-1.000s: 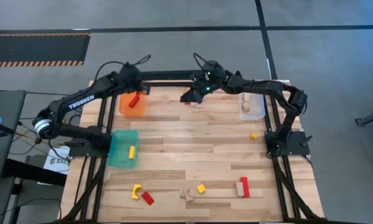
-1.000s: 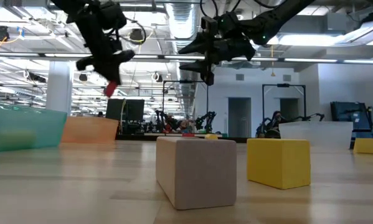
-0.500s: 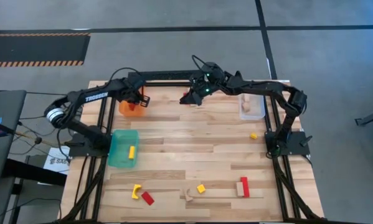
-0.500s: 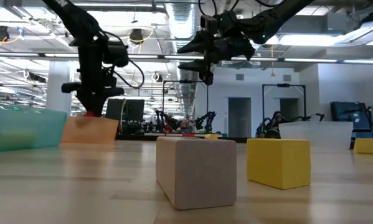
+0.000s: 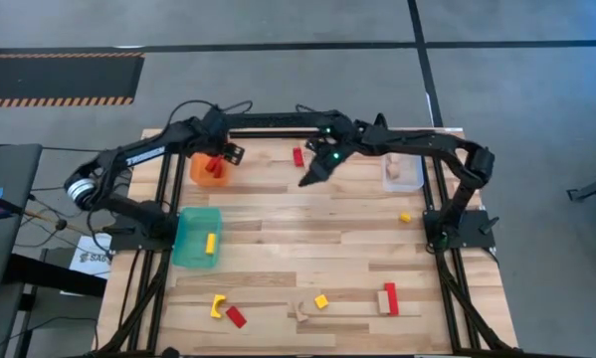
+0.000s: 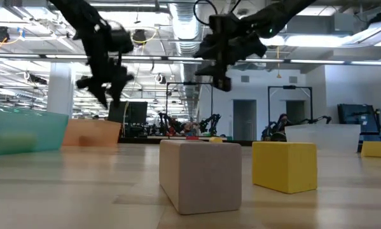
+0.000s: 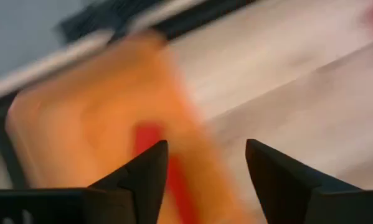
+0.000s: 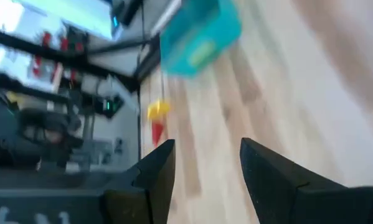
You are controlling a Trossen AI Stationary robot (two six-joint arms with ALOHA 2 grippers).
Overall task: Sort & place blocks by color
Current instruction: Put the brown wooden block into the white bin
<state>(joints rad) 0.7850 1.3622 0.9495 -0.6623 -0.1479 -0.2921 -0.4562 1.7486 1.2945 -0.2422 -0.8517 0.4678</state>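
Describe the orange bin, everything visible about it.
The orange bin is a small translucent orange tub, plastic by its look, open at the top and standing upright on the wooden table at its far left corner. It holds red blocks; their number is hard to tell. The left gripper hangs just above it, fingers apart and empty, not touching it. In the low view the bin shows as a pale orange wall beside the teal bin.

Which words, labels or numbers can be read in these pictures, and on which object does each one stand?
"TROSSEN": white letters on the left arm in the high view, only partly legible now.
A white sheet beside the table carries dark print, too small to read.
Nothing else is readable.
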